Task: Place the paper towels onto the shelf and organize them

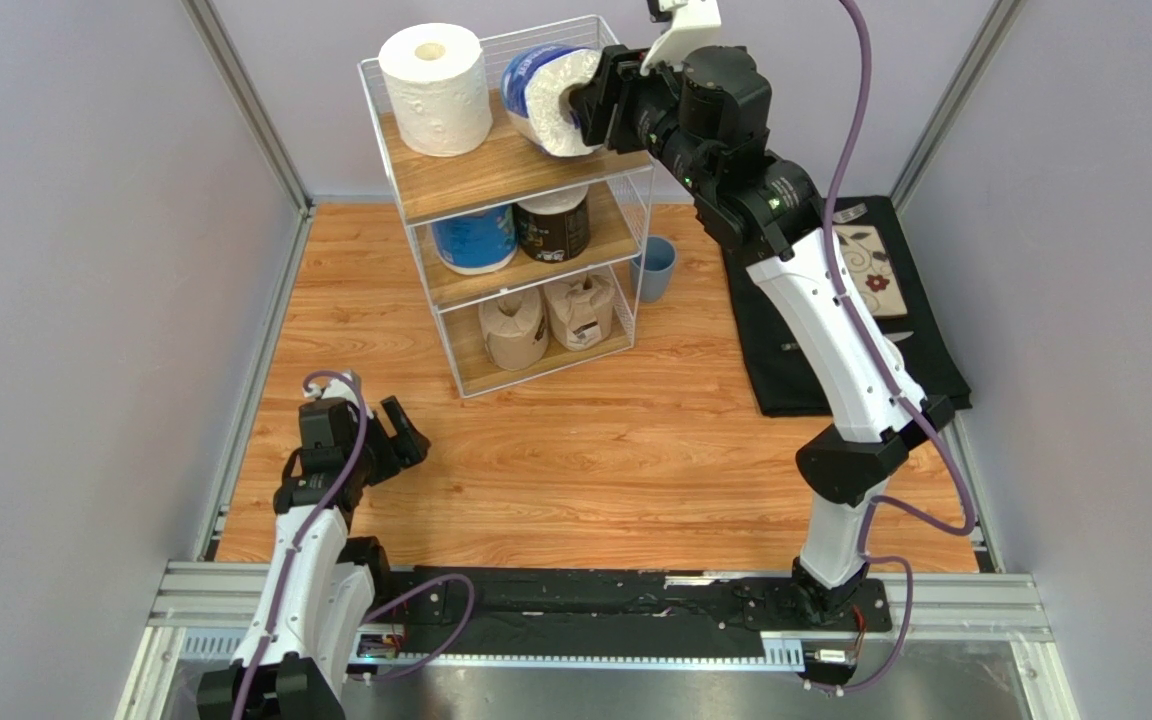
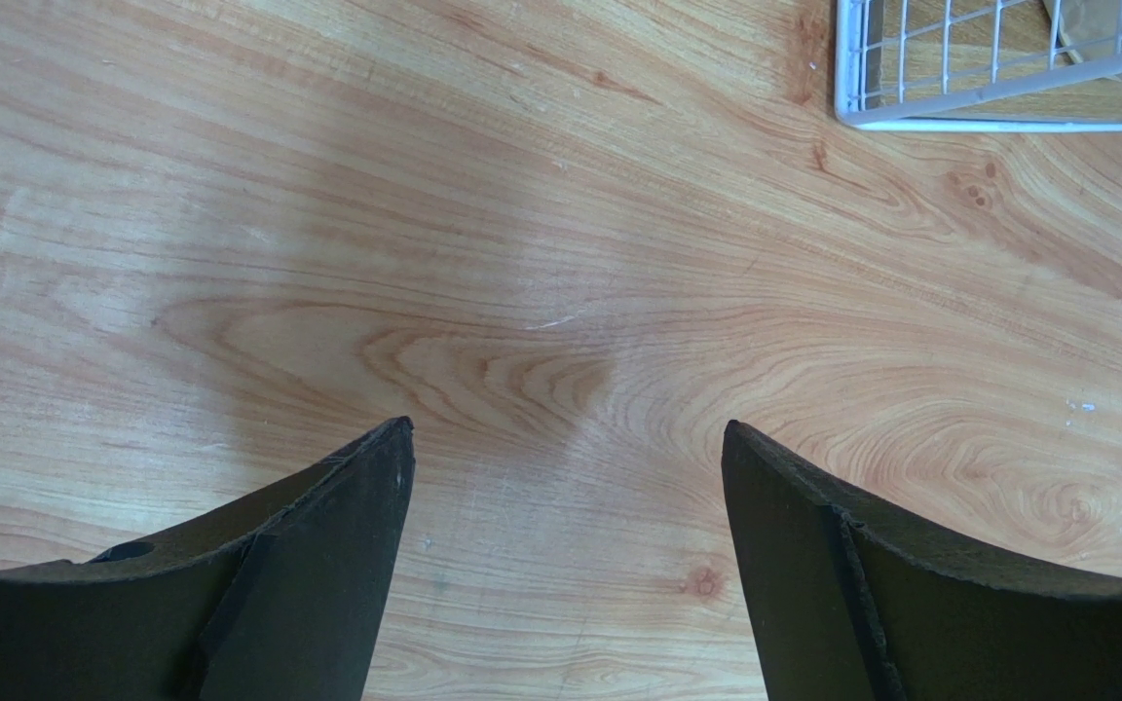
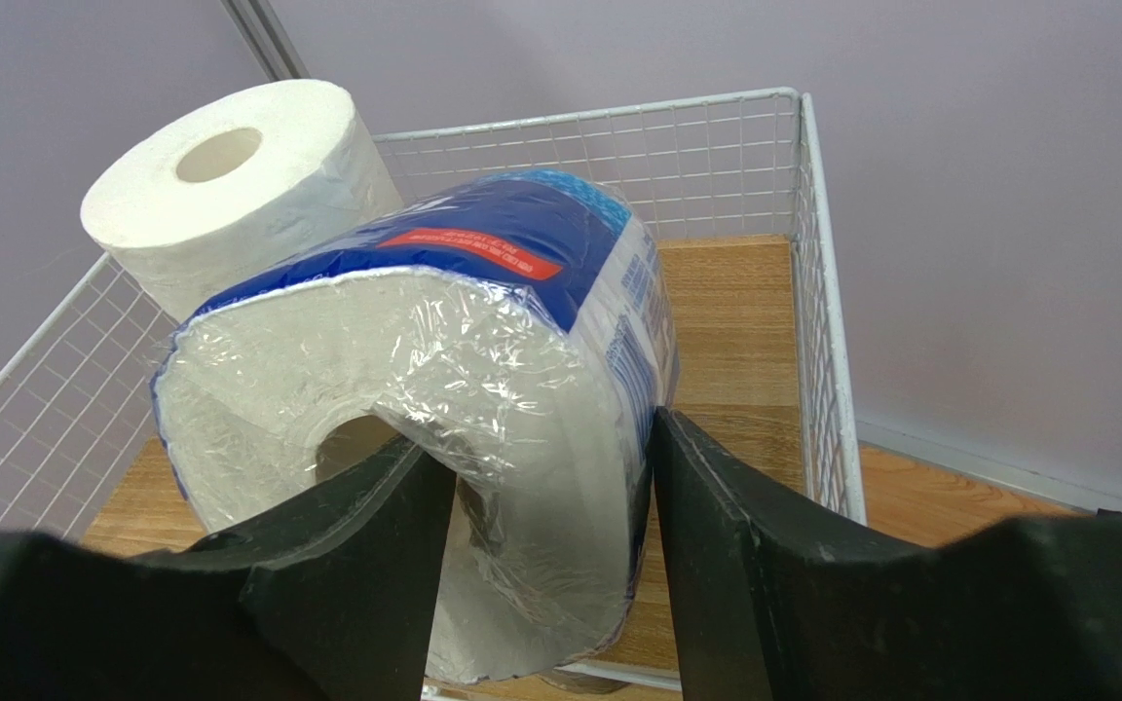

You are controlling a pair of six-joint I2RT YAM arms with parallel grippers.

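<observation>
The white wire shelf [image 1: 387, 120] stands at the back of the table. On its top board a plain white roll [image 1: 435, 87] stands upright at the left. My right gripper [image 1: 590, 102] is shut on a blue-wrapped roll [image 3: 435, 351], one finger in its core, one on its outer side, holding it tilted over the top board's right part. The middle board holds a blue-wrapped roll [image 1: 474, 237] and a dark-wrapped roll [image 1: 554, 225]. The bottom board holds two brown-paper rolls [image 1: 513, 327] [image 1: 581, 308]. My left gripper [image 1: 372, 432] is open and empty over the bare table.
A blue cup [image 1: 656, 269] stands on the table right of the shelf. A black mat [image 1: 838, 360] with a patterned card lies at the right. Grey walls enclose the table. A shelf corner [image 2: 991, 73] shows in the left wrist view.
</observation>
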